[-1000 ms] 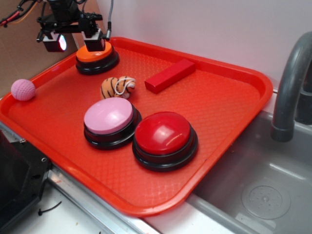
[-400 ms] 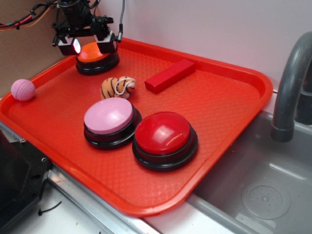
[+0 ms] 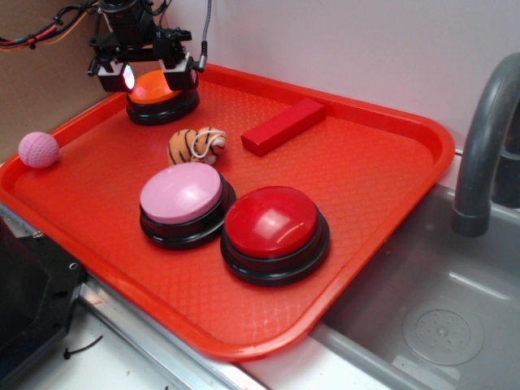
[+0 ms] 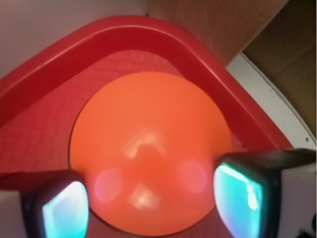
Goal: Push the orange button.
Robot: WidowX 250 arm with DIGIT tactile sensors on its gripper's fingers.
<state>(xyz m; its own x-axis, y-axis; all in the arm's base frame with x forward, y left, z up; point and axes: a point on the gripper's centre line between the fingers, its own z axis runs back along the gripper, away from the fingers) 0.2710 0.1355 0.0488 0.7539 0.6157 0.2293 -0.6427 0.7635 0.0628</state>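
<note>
The orange button [image 3: 149, 87], a glossy orange dome on a black base, stands in the far left corner of the red tray [image 3: 382, 171]. My gripper [image 3: 151, 79] is right over it, open, with one finger on each side of the dome. In the wrist view the orange button [image 4: 148, 144] fills the middle of the frame, and the gripper [image 4: 153, 201] has its two lit fingertips [image 4: 62, 210] spread apart at the button's near edge. Nothing is held between them. Whether the fingers touch the button cannot be told.
On the tray also stand a pink-topped button [image 3: 182, 195] and a red-topped button [image 3: 272, 226] near the front, a small tiger toy [image 3: 195, 146], and a red block [image 3: 284, 126]. A pink ball [image 3: 38, 149] lies at the left rim. A sink [image 3: 439, 325] and faucet [image 3: 483, 138] are on the right.
Over the last second the gripper shifted right, so its fingers now straddle the orange button instead of one resting over it. It has barely moved in the last half second.
</note>
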